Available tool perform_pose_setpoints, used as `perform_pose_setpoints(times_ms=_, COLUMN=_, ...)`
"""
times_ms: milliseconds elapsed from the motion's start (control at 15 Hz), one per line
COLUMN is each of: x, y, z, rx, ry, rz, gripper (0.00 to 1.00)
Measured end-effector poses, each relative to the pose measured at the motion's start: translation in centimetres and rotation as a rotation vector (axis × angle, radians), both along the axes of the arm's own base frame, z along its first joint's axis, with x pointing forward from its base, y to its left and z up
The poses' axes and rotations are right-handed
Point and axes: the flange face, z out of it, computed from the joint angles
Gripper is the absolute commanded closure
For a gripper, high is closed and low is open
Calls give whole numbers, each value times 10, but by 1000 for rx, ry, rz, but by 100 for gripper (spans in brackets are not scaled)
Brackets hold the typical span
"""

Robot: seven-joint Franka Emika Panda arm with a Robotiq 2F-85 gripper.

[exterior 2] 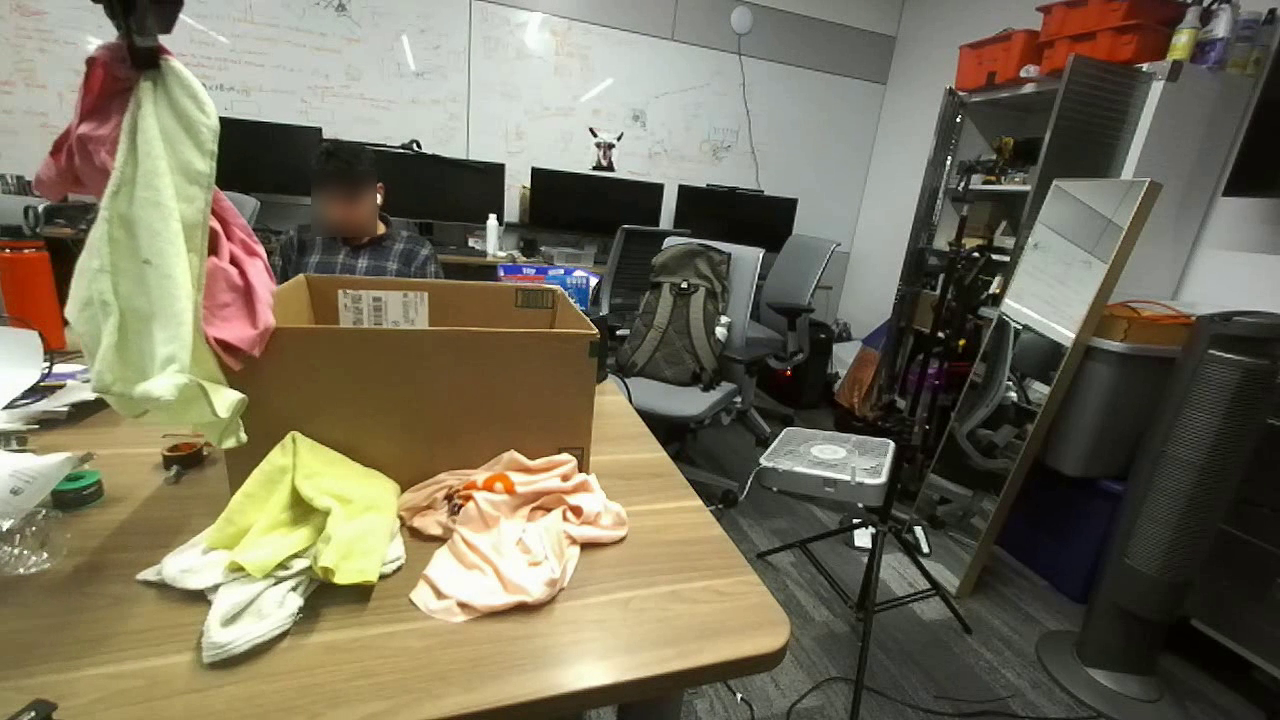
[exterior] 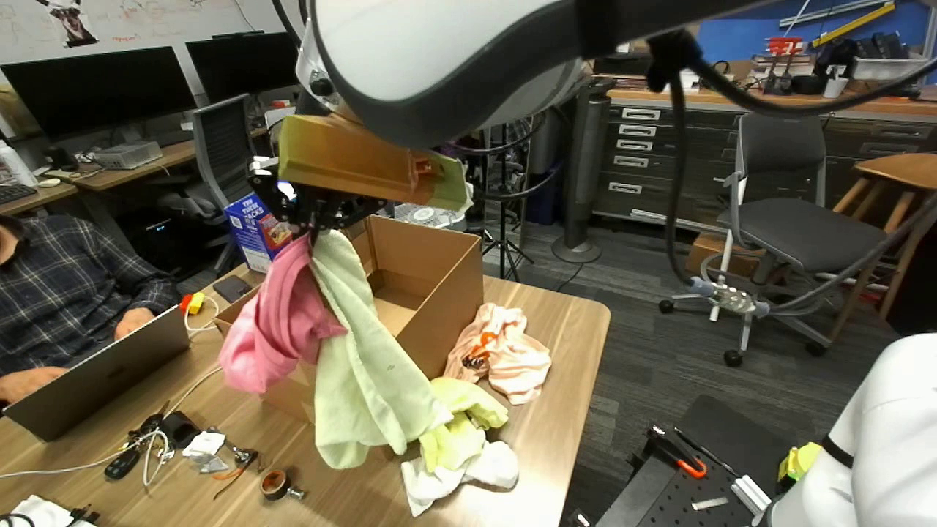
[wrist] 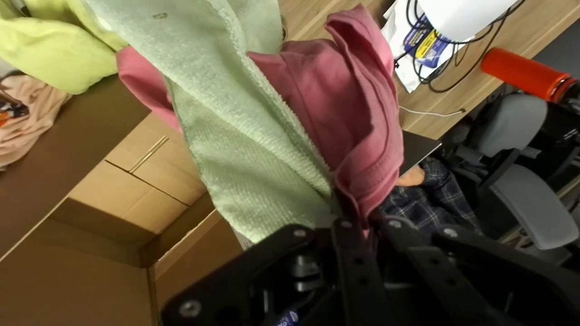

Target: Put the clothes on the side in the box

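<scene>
A pink garment (exterior 2: 240,285) and pale green cloth (exterior 2: 145,230) are gripped by the pincer (exterior 2: 144,60), its jaws nearly together. In an exterior view they are held at ten o'clock from the box (exterior 2: 420,390); whether it is touched cannot be told. On the tabletop (exterior 2: 640,630), a yellow-green garment (exterior 2: 310,510) is seen at seven o'clock, a peach garment (exterior 2: 515,540) at five.

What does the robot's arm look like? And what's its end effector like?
The arm is big, smooth and rounded, white with dark grey edging. Black cables hang from it. The end effector is black and made of narrow, jointed bars, with shiny round screw heads on them. I can't make out any writing on the arm.
</scene>
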Motion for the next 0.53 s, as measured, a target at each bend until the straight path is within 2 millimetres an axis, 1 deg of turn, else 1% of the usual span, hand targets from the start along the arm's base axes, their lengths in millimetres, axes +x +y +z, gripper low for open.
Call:
perform_pose_setpoints(times_ms=267, x=31, y=1, z=-9, rx=1, ry=32, rz=-77, gripper=96)
perform_pose_setpoints(times_ms=533, x=51, y=8, z=-6, rx=47, ry=55, rz=-118, gripper=96)
